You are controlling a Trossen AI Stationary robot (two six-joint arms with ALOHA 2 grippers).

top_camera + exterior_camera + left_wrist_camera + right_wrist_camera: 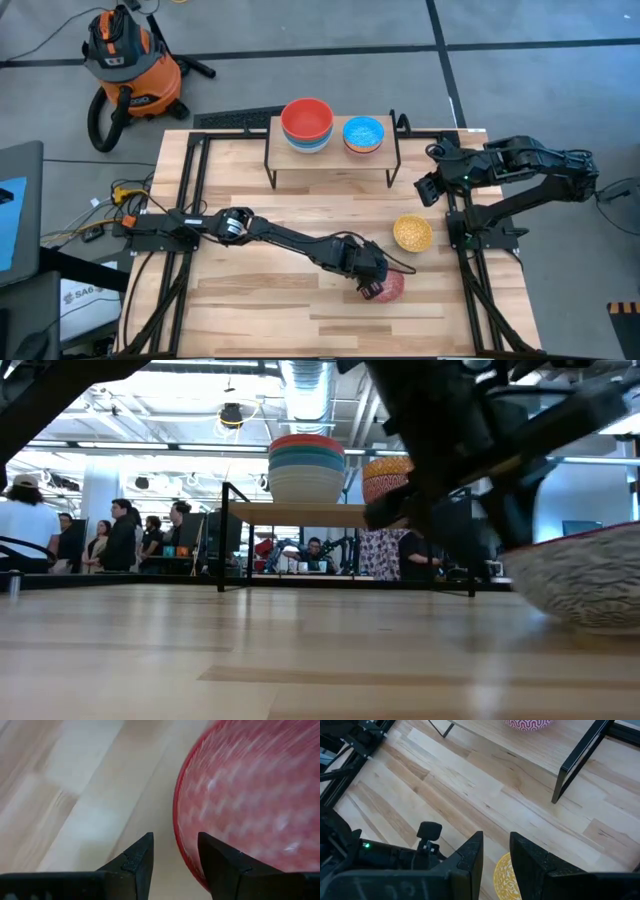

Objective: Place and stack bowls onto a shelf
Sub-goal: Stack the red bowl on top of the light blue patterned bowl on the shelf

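Bowls are what I'm sorting, and nearest me is the pink-red speckled bowl [391, 287] on the table's front right. My left gripper [371, 289] is down at its rim: in the left wrist view the fingers [135, 860] stand a little apart, one outside the wall and the other at or over the rim, though I can't quite tell whether they touch it yet. I judge the bowl light, rigid and glossy, so likely slippery and breakable; the thin rim is the place to pinch, one finger inside, one outside. Farther back sits the yellow speckled bowl [412, 233], alone on the table. Beyond it the right gripper [428, 188] waits beside the shelf [332, 157], jaws slightly parted and empty. On the shelf stand a red-topped stack [306, 124] and a blue bowl [363, 134].
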